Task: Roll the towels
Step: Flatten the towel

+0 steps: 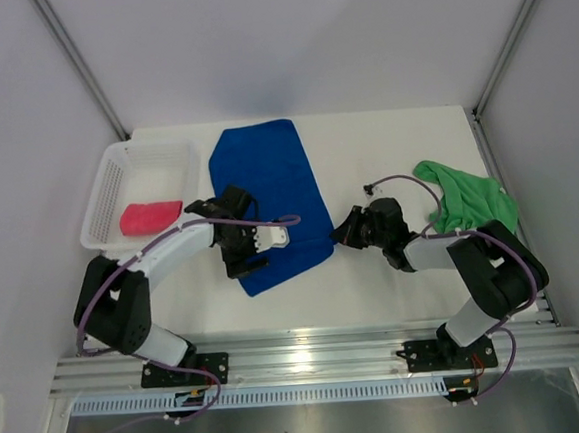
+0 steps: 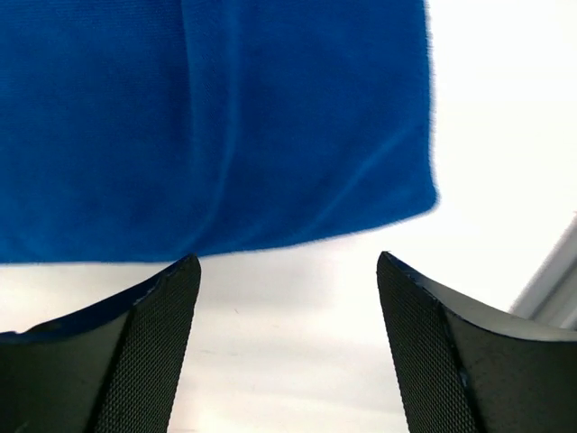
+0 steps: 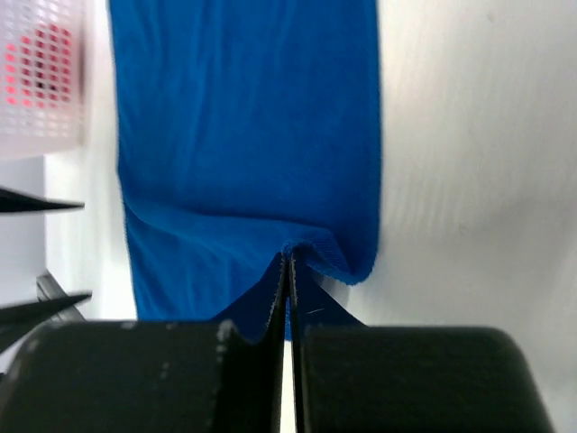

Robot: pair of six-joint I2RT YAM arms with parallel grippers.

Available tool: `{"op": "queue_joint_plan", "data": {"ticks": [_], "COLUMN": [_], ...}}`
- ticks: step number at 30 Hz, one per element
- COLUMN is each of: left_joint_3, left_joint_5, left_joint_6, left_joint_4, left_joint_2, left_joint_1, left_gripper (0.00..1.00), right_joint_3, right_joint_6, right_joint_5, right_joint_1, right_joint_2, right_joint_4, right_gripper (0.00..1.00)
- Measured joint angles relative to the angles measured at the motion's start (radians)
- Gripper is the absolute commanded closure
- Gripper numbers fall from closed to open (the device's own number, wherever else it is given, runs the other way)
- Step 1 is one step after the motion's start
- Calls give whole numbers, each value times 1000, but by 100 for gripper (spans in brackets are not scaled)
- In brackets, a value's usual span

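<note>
Royal blue microfibre towel (image 1: 272,183) lies spread flat on the white table (image 1: 385,149), between the two arms. Its long axis runs away from the arm bases, with the near end swung a little toward the right arm. The surface is mostly smooth, with a few shallow creases and one small pucker at the near hem.

Right gripper (image 3: 288,262): fingers pressed together, with that pucker caught at their tips close to the towel's corner on its own side. This reads as a pinch on the fabric.

Left gripper (image 2: 288,263): fingers spread wide, nothing between them. There is bare table under the tips, and the blue hem lies just ahead of them, not touching.

Judgement: a roll would run along the long axis, from near hem to far end, so both grippers need that hem. The right one has it. The left one would have to go forward and down to meet it. With only one corner held, the roll is likely to skew.

Pink-red towel (image 1: 151,216) is a compact bundle that looks already rolled. It sits inside the white plastic mesh basket (image 1: 116,175), out past the left gripper. Bright green towel (image 1: 469,197) lies crumpled out past the right gripper, not yet rolled.
</note>
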Motion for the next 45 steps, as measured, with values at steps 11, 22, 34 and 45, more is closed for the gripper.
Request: {"op": "queue_joint_plan", "data": {"ticks": [11, 22, 34, 45], "left_joint_3": [-182, -216, -170, -292], "left_joint_5": [-16, -93, -120, -69], "left_joint_6": [-108, -160, -214, -254], "left_joint_4": [57, 142, 159, 170], "left_joint_2": [-121, -29, 21, -231], "left_joint_1": [-146, -196, -201, -162], "left_gripper": [23, 24, 99, 99], "right_joint_3": [3, 3, -26, -62], "right_joint_6": [5, -5, -16, -47], "right_joint_5": [36, 63, 71, 154], "right_joint_1": [3, 26, 32, 137], "right_joint_2": [-47, -101, -200, -372], "right_joint_4": [10, -32, -80, -314], "right_gripper": [100, 100, 100, 100]}}
